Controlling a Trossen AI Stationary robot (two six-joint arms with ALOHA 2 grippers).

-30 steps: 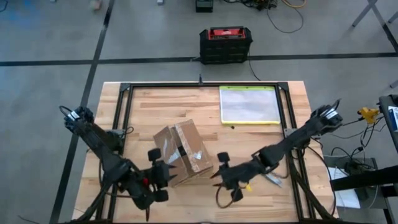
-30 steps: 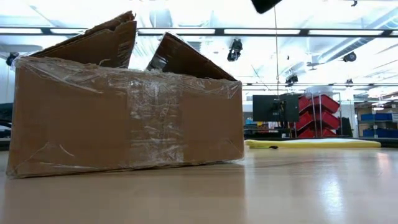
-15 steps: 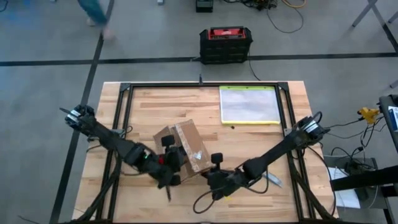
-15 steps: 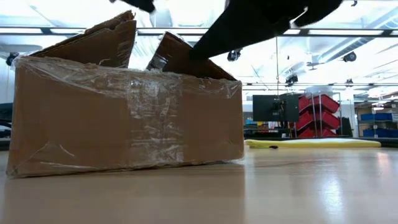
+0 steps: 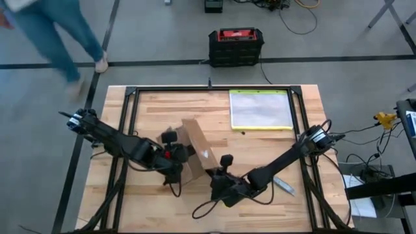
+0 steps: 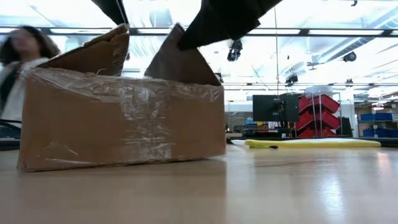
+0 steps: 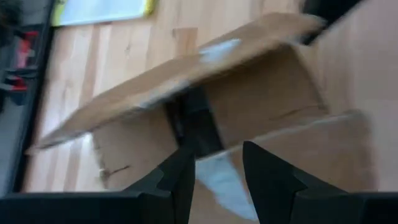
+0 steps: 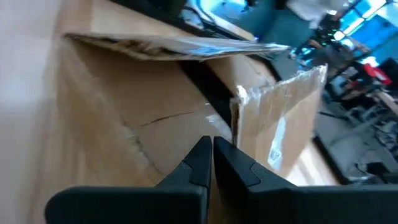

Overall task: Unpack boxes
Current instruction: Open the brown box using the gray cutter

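The brown cardboard box (image 5: 195,151) with shiny clear tape rests on its base on the wooden table, left of centre, with its flaps raised (image 6: 124,118). My left gripper (image 5: 182,155) hovers over the box's left side, open. In the left wrist view, my left gripper (image 7: 217,171) has the open top and a taped flap (image 7: 186,74) ahead of its fingers. My right gripper (image 5: 212,174) is at the box's near right corner, shut. In the right wrist view, my right gripper (image 8: 212,149) points into the gap between the flaps. My left gripper stands just above the left flap's top edge (image 6: 123,30); I cannot tell whether it touches it. My right gripper comes slanting down from the table's right with shut fingers. Its dark tip meets the right flap's upper edge (image 6: 179,38), and the flap stands steeply. The exact spot is hidden by the gripper.
A clear pouch with a yellow-green edge (image 5: 260,109) lies flat at the far right of the table. A black-and-red case (image 5: 236,47) stands on the floor beyond the far edge. A small grey object (image 5: 284,187) lies under my right arm. A person (image 5: 52,32) walks past the far left corner.
My left gripper has swung from the near edge toward the box and now hangs over its left flap. My right gripper has moved left and down to the right flap and tipped more level. The box has turned and slid slightly away, and its right flap stands steeper.
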